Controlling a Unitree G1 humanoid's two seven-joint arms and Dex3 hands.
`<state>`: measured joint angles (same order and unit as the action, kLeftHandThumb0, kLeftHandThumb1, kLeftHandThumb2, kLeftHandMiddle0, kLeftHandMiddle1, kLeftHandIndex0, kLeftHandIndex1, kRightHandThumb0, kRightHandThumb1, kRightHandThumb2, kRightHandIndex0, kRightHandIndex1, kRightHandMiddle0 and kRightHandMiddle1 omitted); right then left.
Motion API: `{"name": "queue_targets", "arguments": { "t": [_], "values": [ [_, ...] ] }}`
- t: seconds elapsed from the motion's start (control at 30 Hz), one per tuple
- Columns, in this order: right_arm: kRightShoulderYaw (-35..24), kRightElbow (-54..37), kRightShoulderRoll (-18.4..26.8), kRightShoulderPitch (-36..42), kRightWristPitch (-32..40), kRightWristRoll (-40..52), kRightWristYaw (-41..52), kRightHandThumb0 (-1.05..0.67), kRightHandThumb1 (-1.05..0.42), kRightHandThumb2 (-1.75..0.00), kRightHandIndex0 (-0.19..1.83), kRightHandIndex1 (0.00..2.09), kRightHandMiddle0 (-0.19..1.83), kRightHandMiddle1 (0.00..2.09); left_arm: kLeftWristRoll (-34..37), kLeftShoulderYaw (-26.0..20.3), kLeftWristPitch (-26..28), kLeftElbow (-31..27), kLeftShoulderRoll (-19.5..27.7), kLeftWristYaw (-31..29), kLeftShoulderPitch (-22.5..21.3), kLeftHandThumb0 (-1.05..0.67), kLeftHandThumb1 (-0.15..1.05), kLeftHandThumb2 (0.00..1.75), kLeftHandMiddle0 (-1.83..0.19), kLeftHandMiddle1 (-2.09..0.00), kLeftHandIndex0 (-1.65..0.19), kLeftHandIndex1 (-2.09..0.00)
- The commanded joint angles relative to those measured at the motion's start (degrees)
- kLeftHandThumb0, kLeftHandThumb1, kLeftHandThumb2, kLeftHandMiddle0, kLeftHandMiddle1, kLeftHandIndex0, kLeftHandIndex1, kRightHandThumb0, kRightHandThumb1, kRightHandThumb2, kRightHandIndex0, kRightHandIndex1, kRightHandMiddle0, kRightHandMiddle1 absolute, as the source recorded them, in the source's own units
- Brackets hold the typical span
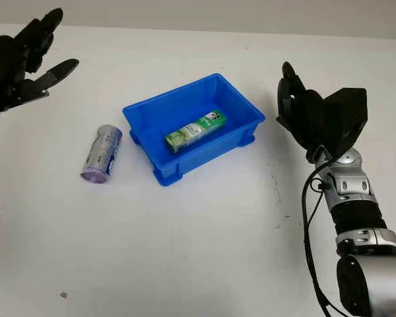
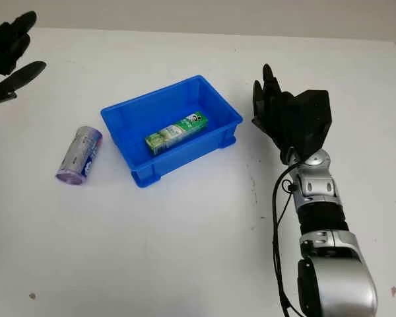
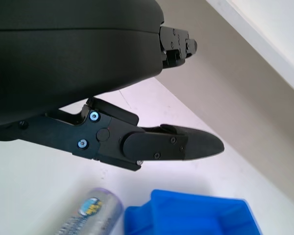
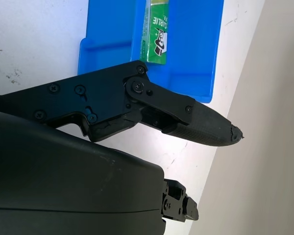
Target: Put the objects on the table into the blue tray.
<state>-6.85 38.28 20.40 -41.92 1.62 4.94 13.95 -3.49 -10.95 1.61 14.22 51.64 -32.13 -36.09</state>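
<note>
Blue tray (image 1: 241,105) already holds the carton (image 1: 195,131), but my empty left hand (image 1: 23,63) is far from the can (image 1: 102,153), which might roll away if I nudge its side.

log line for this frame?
left hand: open, above table far-left | right hand: open, right of blue tray | green carton: in tray | silver can: on table

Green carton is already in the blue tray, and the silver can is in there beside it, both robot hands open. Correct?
Not quite: the silver can lies on the table outside the blue tray, as the left eye view shows. The green carton is inside; left robot hand and right robot hand are open.
</note>
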Motion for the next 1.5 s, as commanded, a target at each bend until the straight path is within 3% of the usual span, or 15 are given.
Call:
{"name": "queue_targets", "arguments": {
  "t": [0.0,0.07,0.17,0.2,0.27,0.43,0.6,0.8,0.9,1.1,1.23,1.47],
  "values": [
    [-0.24,-1.49,-0.05,0.19,0.46,0.06,0.15,-0.74,-1.05,-0.82,-0.19,0.0,-0.19,0.0,-1.58,0.75,-2.23,-0.42,2.17,-0.38,1.2,-0.77,1.05,0.34,0.05,-0.06,0.01,-0.07],
    [-0.13,-1.62,0.13,0.22,0.46,-0.13,0.26,-0.74,-1.05,-0.82,-0.19,0.0,-0.19,0.0,-5.62,1.82,-8.0,0.53,4.31,1.19,2.41,-0.76,1.05,0.3,0.05,-0.06,0.02,-0.06],
    [-0.3,-1.87,0.0,0.37,0.44,-0.19,-0.17,-0.74,-1.05,-0.82,-0.19,0.0,-0.19,0.0,-23.72,8.19,-28.15,4.93,13.36,11.32,2.84,-0.6,1.05,0.25,0.11,-0.04,0.1,-0.03],
    [-0.38,-1.88,-0.07,0.4,0.44,-0.05,-0.1,-0.73,-1.05,-0.82,-0.19,0.0,-0.19,0.0,-31.13,11.03,-34.86,7.58,16.29,17.33,1.46,-0.56,1.05,0.22,0.12,-0.04,0.1,-0.03],
    [-0.57,-1.95,-0.36,0.37,0.65,0.28,-0.2,-0.73,-1.05,-0.82,-0.19,0.0,-0.19,0.0,-43.19,15.95,-43.1,11.8,20.12,27.09,-1.97,-0.53,1.05,0.17,0.13,-0.04,0.09,-0.04],
    [-0.75,-2.01,-0.96,0.27,1.17,0.52,-0.54,-0.72,-1.05,-0.82,-0.19,0.0,-0.19,0.0,-70.14,29.14,-54.67,20.57,25.6,53.45,-12.96,-0.43,1.05,0.16,0.12,-0.06,0.11,-0.05],
    [-0.48,-1.43,-0.84,-0.01,1.1,0.15,-0.05,-0.7,-1.05,-0.83,-0.19,0.0,-0.19,0.0,-85.88,39.24,-59.16,24.71,27.84,72.0,-21.02,-0.37,1.05,0.37,0.13,-0.06,0.15,-0.05],
    [-0.37,0.28,-1.02,-0.81,0.18,-0.17,0.4,-0.7,-1.05,-0.83,-0.19,0.0,-0.19,0.0,-97.53,48.49,-57.27,27.44,27.79,88.49,-26.3,-0.36,1.05,0.49,0.08,-0.06,0.14,-0.05],
    [-0.44,1.13,-1.19,-1.2,-0.23,-0.11,0.64,-0.71,-1.05,-0.83,-0.19,0.0,-0.19,0.0,-100.49,51.67,-56.95,27.97,27.57,90.44,-28.0,-0.34,1.05,0.54,0.13,-0.04,0.18,-0.02],
    [-0.43,1.67,-1.25,-1.56,-0.43,-0.48,0.02,-0.71,-1.05,-0.81,-0.19,0.0,-0.19,0.0,-103.73,59.02,-55.86,33.12,23.61,100.92,-30.3,-0.17,1.05,0.47,0.01,-0.08,0.05,-0.08],
    [-0.7,1.15,-1.52,-1.37,-0.15,-0.44,-0.47,-0.71,-1.05,-0.82,-0.19,0.0,-0.19,0.0,-104.27,62.71,-56.75,34.5,20.9,99.86,-32.16,-0.1,1.05,0.47,-0.02,-0.07,0.01,-0.09],
    [-1.21,-1.02,-1.31,0.12,0.35,-0.21,-0.63,-0.7,-1.05,-0.82,-0.19,0.0,-0.19,0.0,-104.97,69.98,-54.2,41.37,14.15,104.56,-35.15,-0.07,1.05,0.48,-0.08,-0.08,-0.02,-0.09]
  ]
}}
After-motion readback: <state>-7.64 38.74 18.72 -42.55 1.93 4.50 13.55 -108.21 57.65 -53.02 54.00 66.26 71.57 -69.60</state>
